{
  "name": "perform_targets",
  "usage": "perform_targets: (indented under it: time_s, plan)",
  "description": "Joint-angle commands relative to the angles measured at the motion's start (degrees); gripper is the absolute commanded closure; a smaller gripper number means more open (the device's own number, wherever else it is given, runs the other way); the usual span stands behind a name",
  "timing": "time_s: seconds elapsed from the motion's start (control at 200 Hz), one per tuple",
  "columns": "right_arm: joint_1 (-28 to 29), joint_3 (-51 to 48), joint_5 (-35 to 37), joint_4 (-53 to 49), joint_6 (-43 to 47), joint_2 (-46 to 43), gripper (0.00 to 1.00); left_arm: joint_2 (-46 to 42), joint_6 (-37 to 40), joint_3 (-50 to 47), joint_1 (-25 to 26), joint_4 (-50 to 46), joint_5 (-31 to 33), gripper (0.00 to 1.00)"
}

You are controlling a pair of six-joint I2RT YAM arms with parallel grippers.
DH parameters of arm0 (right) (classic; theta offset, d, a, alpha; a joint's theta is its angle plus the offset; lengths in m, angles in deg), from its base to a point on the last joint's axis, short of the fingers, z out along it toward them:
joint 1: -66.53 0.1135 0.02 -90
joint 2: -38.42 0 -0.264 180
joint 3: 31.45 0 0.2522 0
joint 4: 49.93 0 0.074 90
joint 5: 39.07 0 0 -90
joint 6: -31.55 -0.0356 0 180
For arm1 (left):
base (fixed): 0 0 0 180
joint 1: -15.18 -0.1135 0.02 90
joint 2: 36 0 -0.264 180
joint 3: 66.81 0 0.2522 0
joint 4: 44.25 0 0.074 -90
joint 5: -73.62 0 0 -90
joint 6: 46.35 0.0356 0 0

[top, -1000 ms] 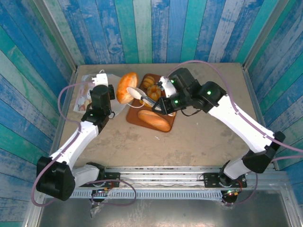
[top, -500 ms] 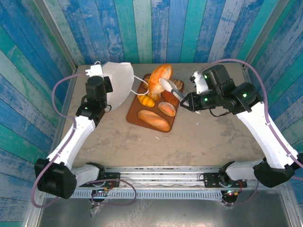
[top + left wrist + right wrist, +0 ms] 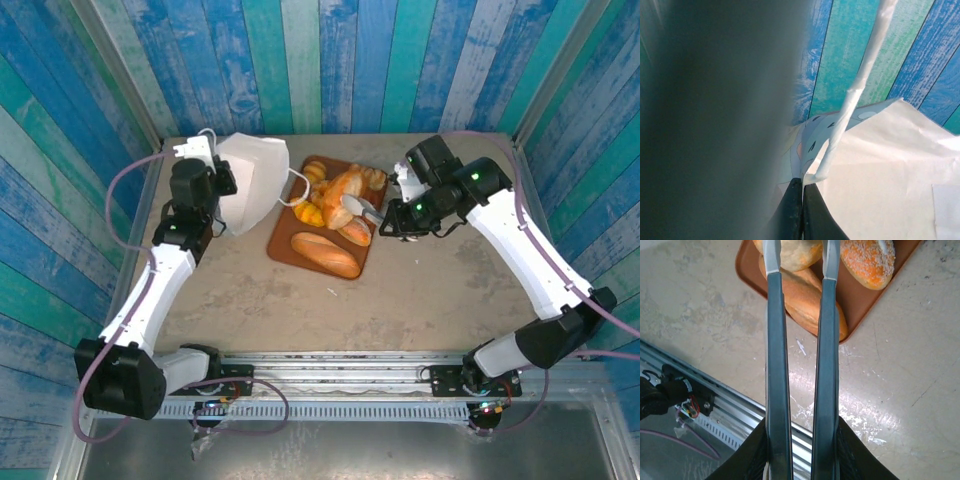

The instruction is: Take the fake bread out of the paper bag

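Spreading across the top view, the sandy table [image 3: 430,290] is carrying everything else. The paper bag [image 3: 255,180] is hanging off the surface at about ten o'clock on the table, plain white on the side showing and tilting with its mouth toward the tray; in the left wrist view the paper bag [image 3: 880,170] is showing a bit of printed pattern near its edge. A flat brown tray [image 3: 283,243] is lying just toward twelve o'clock from the table's centre, and the fake bread [image 3: 340,195] is sitting piled on it, glossy, golden-tan to orange. A long loaf [image 3: 325,253] is lying at the tray's six o'clock end, and an orange, sugar-speckled roll [image 3: 867,260] is resting beside it. The right gripper [image 3: 362,208] is reaching in from the tray's three o'clock side, its narrow jaws pinching a pale piece of the bread between their grey tips. The left gripper [image 3: 802,200] is clamping the bag's rim with its fingers pressed together, right where a white cord handle [image 3: 855,95] is rising.
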Motion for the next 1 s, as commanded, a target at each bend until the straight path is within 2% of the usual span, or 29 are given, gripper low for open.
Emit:
perform_targets:
  time_s: [0.0, 0.336, 0.611, 0.801, 0.997]
  plan:
    - [-0.8, 2.9, -2.2, -1.4, 2.5, 1.1, 0.99, -1.3, -2.5, 1.1, -1.6, -0.1, -3.2, 1.0]
    - [-1.3, 5.4, -5.3, -3.0, 3.3, 6.4, 0.99, 1.6, -7.4, 3.3, -5.8, -2.3, -11.6, 1.0]
    - [-1.4, 7.8, -8.5, -4.1, 3.8, 11.0, 0.99, 7.8, -10.2, 6.5, -9.3, -6.1, -17.0, 1.0]
    - [-2.5, 9.9, -8.5, -6.3, 4.4, 13.7, 0.91, 11.2, -9.7, 8.4, -9.8, -7.9, -19.6, 1.0]
    - [-4.2, 11.1, -8.8, -6.5, 4.5, 16.3, 0.83, 12.2, -9.3, 8.9, -10.0, -7.5, -19.5, 0.99]
